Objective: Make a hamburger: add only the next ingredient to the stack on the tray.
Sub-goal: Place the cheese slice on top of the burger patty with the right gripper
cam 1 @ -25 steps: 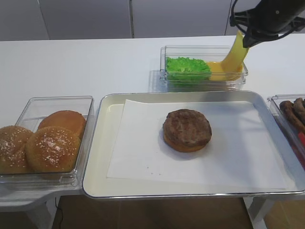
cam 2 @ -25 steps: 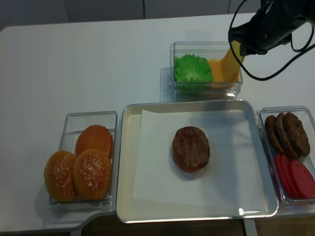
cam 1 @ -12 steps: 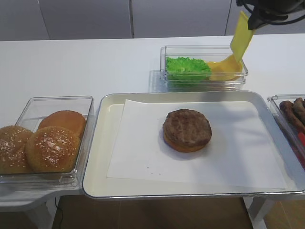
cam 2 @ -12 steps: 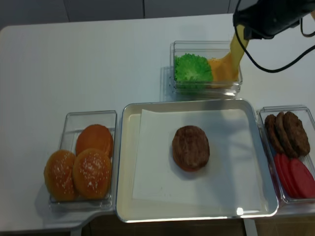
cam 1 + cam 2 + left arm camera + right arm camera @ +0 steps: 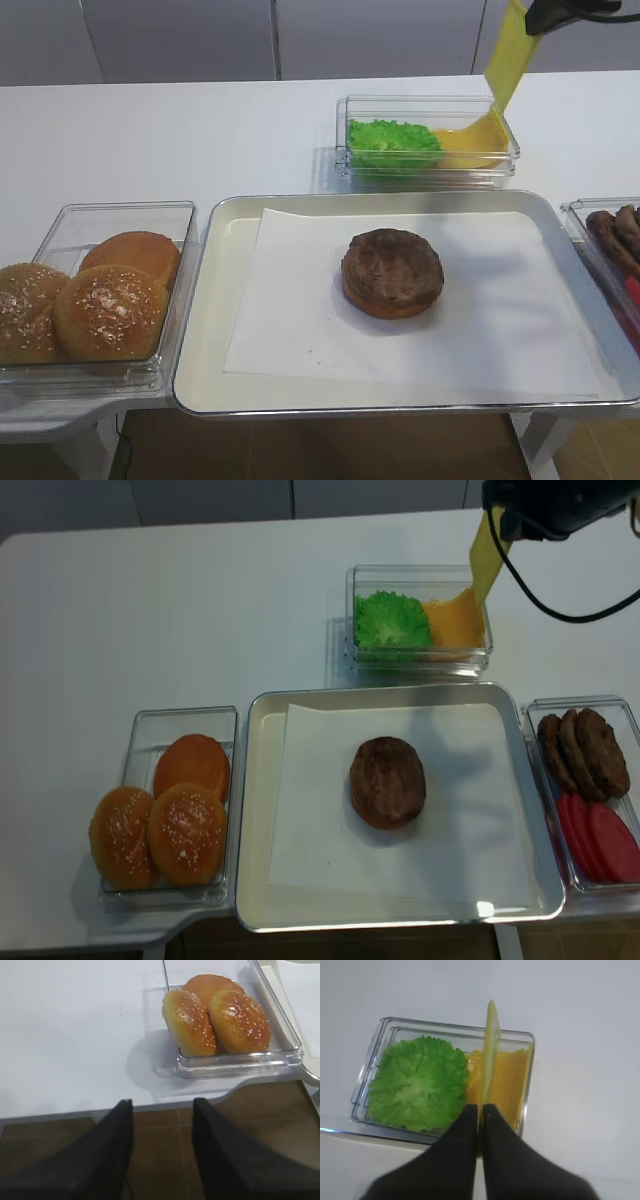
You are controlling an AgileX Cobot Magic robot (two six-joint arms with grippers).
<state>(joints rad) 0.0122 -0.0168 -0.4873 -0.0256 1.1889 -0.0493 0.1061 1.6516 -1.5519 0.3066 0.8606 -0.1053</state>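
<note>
A thin yellow cheese slice [image 5: 508, 55] hangs from my right gripper [image 5: 533, 20], which is shut on its top edge above the clear container [image 5: 428, 170] at the back right. The slice's lower end reaches down to the cheese pile [image 5: 468, 148]; I cannot tell whether they touch. In the right wrist view the slice [image 5: 490, 1050] shows edge-on between the closed fingers of the gripper [image 5: 480, 1110]. The stack, a brown patty [image 5: 392, 262] on a tan bun half, sits mid-tray [image 5: 215, 300] on white paper. My left gripper [image 5: 162, 1105] stands open and empty, off the table's front edge.
Green lettuce [image 5: 393, 142] fills the left half of the cheese container. A clear box with two seeded bun tops [image 5: 100, 295] and a plain bun bottom sits left of the tray. Right of the tray a box [image 5: 590, 780] holds patties and red slices.
My right gripper has risen with the cheese slice, drawing it up from the pile until it hangs nearly straight.
</note>
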